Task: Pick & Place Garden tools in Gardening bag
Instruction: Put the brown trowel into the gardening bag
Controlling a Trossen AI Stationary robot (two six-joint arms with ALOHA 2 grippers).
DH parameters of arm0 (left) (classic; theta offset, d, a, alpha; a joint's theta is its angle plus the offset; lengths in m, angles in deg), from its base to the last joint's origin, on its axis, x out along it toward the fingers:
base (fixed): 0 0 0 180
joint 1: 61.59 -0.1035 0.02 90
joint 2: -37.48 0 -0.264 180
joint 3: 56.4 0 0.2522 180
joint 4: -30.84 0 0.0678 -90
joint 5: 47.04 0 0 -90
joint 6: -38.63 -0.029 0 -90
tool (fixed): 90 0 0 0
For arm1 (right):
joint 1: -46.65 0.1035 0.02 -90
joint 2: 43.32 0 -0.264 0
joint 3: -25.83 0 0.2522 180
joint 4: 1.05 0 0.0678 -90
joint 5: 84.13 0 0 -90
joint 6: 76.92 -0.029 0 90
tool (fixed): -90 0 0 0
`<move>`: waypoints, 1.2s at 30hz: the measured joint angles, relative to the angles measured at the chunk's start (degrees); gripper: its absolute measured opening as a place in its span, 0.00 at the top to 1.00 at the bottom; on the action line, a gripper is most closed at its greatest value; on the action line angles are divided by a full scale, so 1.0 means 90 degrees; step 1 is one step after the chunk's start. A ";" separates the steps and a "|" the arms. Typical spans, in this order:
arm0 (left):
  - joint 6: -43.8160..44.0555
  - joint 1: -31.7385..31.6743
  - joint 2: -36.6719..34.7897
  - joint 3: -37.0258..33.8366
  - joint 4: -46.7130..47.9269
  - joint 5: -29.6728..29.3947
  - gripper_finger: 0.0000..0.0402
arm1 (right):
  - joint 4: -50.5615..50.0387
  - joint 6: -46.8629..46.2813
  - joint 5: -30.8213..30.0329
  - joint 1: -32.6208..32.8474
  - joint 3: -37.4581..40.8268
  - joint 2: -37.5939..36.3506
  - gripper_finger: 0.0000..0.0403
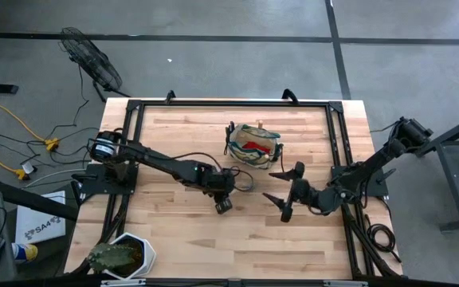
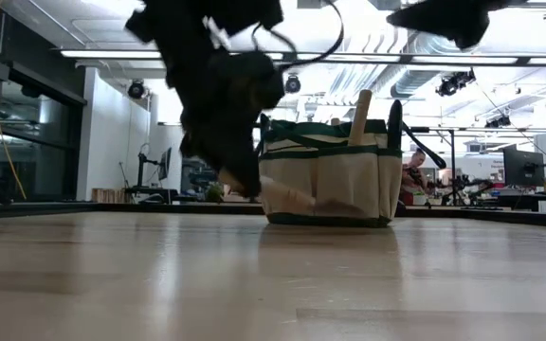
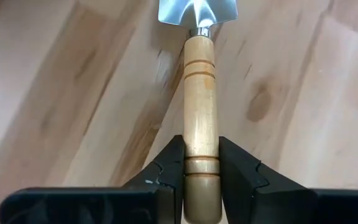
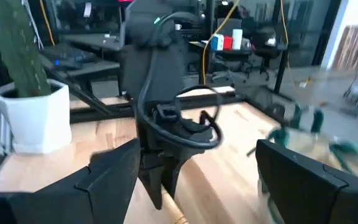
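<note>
A trowel with a pale wooden handle and a metal blade (image 3: 197,11) is in my left gripper (image 3: 202,149), which is shut on it near the table's middle (image 1: 223,201), just toward the near-left of the gardening bag. The khaki bag with green trim (image 1: 253,145) stands upright on its base at the far middle; a wooden handle (image 2: 360,114) sticks up out of it and red and green things show inside. My right gripper (image 1: 282,206) hangs open to the right of the left one, holding nothing; its fingers (image 4: 104,180) frame the left arm. My left gripper pinches the trowel's wooden handle near its free end (image 3: 202,163) between its two fingers, one on each side. The fingers slant down from above and lie across the handle. The trowel (image 2: 287,196) hangs tilted under the gripper, seemingly clear of the table.
A cactus in a white hexagonal pot (image 1: 126,255) stands at the near left corner. Black frame rails (image 1: 229,104) run along the table's far, left and right edges. Bare wood lies across the near half (image 1: 229,247).
</note>
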 joint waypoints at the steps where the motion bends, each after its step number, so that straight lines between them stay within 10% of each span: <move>1: -0.0068 0.0000 0.0000 0.0187 0.0244 -0.0005 0.84 | -0.0042 0.0227 0.0001 0.0001 -0.0142 0.0108 0.23; 10: -0.0466 0.0001 -0.0005 0.1511 0.1752 0.0000 0.84 | -0.0895 0.1949 -0.0470 0.0004 -0.1546 0.1694 0.23; 36: -0.0698 0.0000 -0.0019 0.1881 0.1830 0.0216 0.84 | -0.1193 0.2015 -0.0813 -0.0631 -0.1940 0.3692 0.26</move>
